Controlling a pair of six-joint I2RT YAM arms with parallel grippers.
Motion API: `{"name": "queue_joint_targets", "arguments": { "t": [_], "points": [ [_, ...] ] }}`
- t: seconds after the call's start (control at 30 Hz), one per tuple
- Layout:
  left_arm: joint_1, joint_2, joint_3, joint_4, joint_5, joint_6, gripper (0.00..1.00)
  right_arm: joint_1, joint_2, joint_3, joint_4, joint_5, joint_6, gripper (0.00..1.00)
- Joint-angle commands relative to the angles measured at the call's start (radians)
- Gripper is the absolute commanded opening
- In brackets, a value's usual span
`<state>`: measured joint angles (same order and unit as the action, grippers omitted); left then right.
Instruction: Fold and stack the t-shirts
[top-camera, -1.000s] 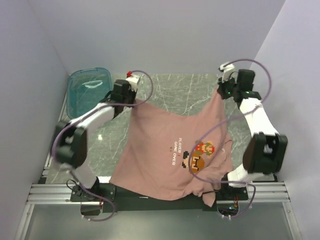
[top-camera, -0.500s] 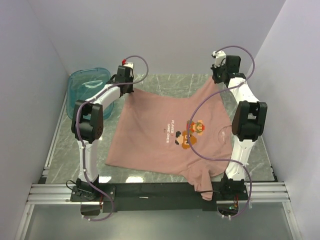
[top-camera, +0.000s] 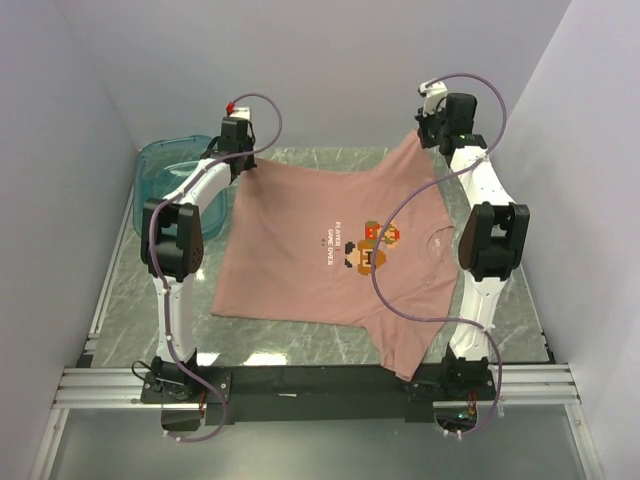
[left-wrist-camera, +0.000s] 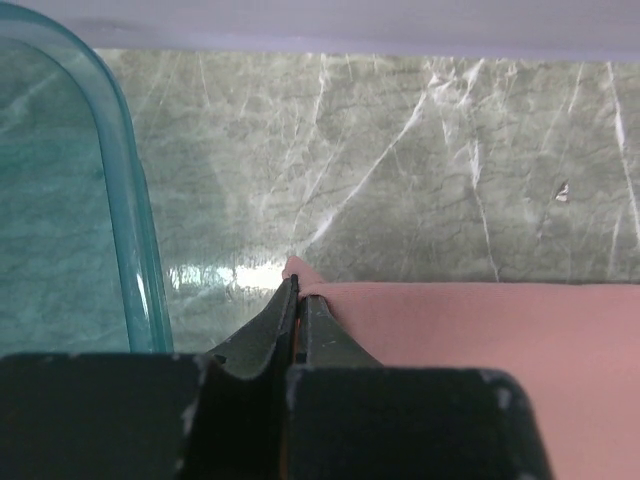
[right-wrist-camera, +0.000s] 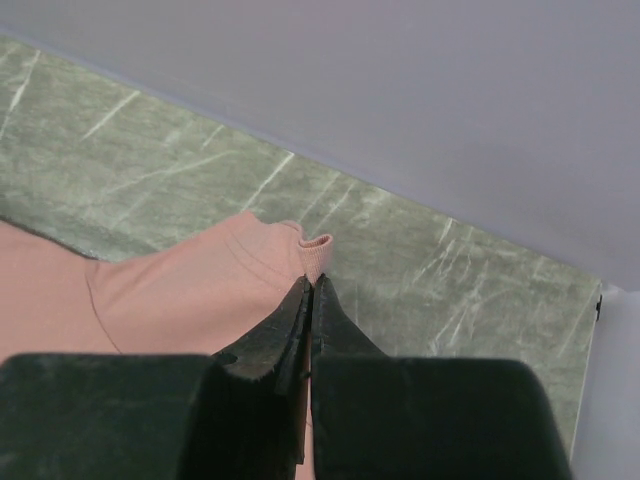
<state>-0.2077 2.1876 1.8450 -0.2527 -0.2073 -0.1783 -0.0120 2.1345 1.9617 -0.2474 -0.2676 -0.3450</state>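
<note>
The pink t-shirt (top-camera: 330, 250) lies opened out, print side up, across the counter (top-camera: 140, 300), with its far edge drawn taut between the two arms. The left claw (left-wrist-camera: 297, 292) is clenched on the far hem corner, just beside the teal tub (top-camera: 165, 165). The right claw (right-wrist-camera: 309, 285) is clenched on a stitched edge, apparently the far sleeve cuff. No fold is visible. Assessment: spreading is near complete, while every fold and the stacking remain outstanding. Only one shirt is in view.

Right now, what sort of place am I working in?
Probably a lab robot cell, not a home: plain pale walls enclose a marble-patterned table, a metal rail fronts it, and a pink t-shirt is spread across it.
</note>
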Motion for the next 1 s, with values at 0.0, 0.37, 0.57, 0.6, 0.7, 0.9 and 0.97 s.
{"name": "queue_joint_targets", "arguments": {
  "t": [0.0,0.37,0.57,0.6,0.7,0.9,0.97],
  "points": [
    [0.013,-0.005,0.062,0.041,0.011,-0.004,0.0,0.004,-0.008,0.06,0.05,0.021,0.006,0.0],
    [0.022,-0.037,-0.015,0.062,0.077,0.023,0.0,-0.008,-0.198,-0.108,0.023,-0.105,0.061,0.0],
    [0.022,-0.035,-0.024,0.069,0.075,0.051,0.0,-0.026,-0.339,-0.271,0.013,-0.16,0.084,0.0],
    [0.022,-0.029,-0.02,0.067,0.077,0.051,0.0,-0.031,-0.355,-0.285,0.008,-0.171,0.084,0.0],
    [0.022,-0.014,-0.013,0.072,0.082,0.048,0.0,-0.036,-0.416,-0.345,-0.009,-0.197,0.081,0.0],
    [0.022,-0.025,-0.032,0.081,0.103,0.056,0.0,-0.049,-0.519,-0.484,-0.016,-0.208,0.074,0.0],
    [0.022,-0.04,-0.049,0.085,0.103,0.063,0.0,-0.055,-0.547,-0.53,-0.007,-0.213,0.075,0.0]
  ]
}}
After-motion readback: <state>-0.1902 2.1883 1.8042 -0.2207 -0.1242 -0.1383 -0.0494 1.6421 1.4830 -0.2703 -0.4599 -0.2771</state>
